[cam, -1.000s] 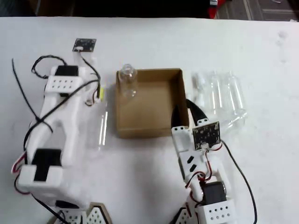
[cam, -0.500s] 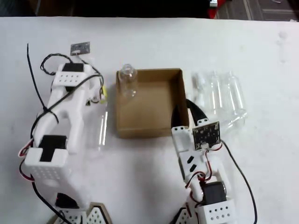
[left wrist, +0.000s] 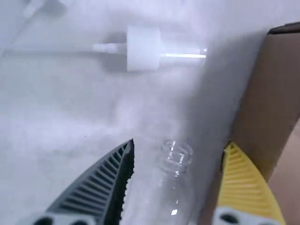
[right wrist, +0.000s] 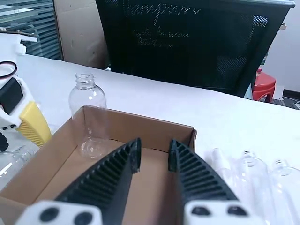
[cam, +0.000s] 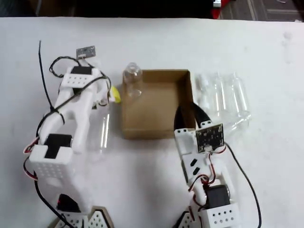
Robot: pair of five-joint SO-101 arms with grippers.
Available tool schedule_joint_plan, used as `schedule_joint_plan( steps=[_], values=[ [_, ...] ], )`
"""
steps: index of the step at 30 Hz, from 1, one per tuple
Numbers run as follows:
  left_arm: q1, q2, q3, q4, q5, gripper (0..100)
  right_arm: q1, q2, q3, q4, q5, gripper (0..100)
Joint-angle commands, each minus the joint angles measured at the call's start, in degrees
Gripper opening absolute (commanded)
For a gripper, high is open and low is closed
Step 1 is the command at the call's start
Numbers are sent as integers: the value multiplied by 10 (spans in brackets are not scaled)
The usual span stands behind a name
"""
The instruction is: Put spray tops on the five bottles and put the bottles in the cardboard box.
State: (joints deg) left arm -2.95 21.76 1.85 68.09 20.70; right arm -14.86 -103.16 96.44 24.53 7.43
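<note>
In the high view, the cardboard box (cam: 156, 107) sits at the centre of the white table (cam: 152, 42). At centre left, the left gripper (cam: 107, 98) is down beside the box's left wall. Its yellow finger (cam: 115, 95) is nearly against the cardboard, above the neck of a lying bottle (cam: 102, 130) that runs along that wall. An upright bottle (cam: 132, 80) stands at the box's upper-left corner. Three bottles (cam: 223, 97) lie side by side to the right of the box. The right gripper (cam: 185, 114) hangs over the box's lower-right corner, and we judge that it is parked there to keep out of the other arm's way.

In the left wrist view, the left gripper (left wrist: 179, 146) is spread wide and holds nothing. Its grey finger (left wrist: 110, 185) and yellow finger (left wrist: 239, 180) flank the open mouth of the lying bottle (left wrist: 176, 183) without touching it. We read that straddle as set up for a grasp at the neck. Beyond the mouth, a spray top (left wrist: 143, 48) lies on the table with its dip tube out, apart from the bottle. The cardboard box (left wrist: 272, 93) is just beside the yellow finger, so room to close looks tight.

In the right wrist view, the right gripper (right wrist: 153, 149) is only narrowly parted, with nothing between its fingers, above the open cardboard box (right wrist: 140, 129). The upright bottle (right wrist: 89, 112) stands at the far corner, seemingly inside the box, and has no spray top on it. The three bottles (right wrist: 253, 173) lie just outside the box.
</note>
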Motion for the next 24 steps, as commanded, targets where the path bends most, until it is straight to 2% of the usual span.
schedule_joint_plan(
  steps=[1,9,24],
  values=[
    [-9,-5,-29,-7,3,264,5,0,4,-24,7,87],
    [-10,-4,-28,-6,-41,138,5,0,4,-24,7,87],
    [-22,-3,-25,-7,-41,133,5,0,4,-23,7,87]
  ],
)
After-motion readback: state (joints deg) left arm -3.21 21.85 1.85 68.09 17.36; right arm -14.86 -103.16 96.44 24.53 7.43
